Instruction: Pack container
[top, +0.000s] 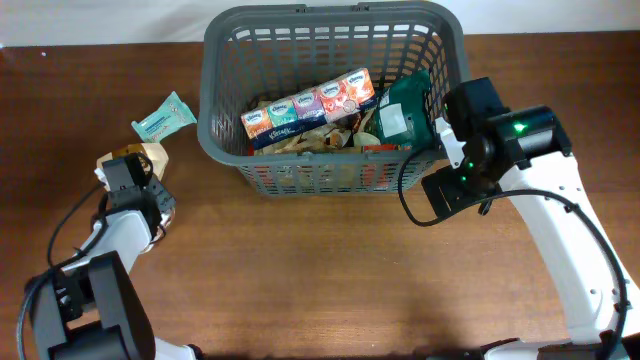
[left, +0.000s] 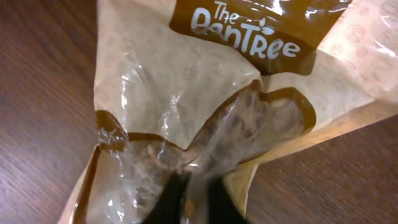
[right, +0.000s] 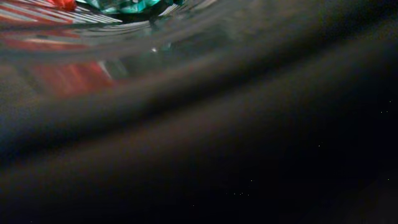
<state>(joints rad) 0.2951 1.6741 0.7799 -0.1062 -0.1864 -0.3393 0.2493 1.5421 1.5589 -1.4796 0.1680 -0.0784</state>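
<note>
The dark grey container (top: 214, 140) stands at the back centre. It holds a row of tissue packs (top: 310, 104), a green packet (top: 404, 106) and other packets. My left gripper (top: 146, 166) (left: 194, 202) is at the left, shut on the clear film of a tan "The PanTree" packet (top: 153, 154) (left: 217, 81) that lies on the table. My right gripper (top: 446, 132) is at the container's right wall beside the green packet, with its fingers hidden. The right wrist view is dark and blurred, with only a teal edge (right: 124, 5) and a red patch (right: 68, 78).
A pale teal packet (top: 165, 116) lies on the wooden table (top: 320, 270) just left of the container, behind the tan packet. The right arm (top: 560, 220) runs down the right side.
</note>
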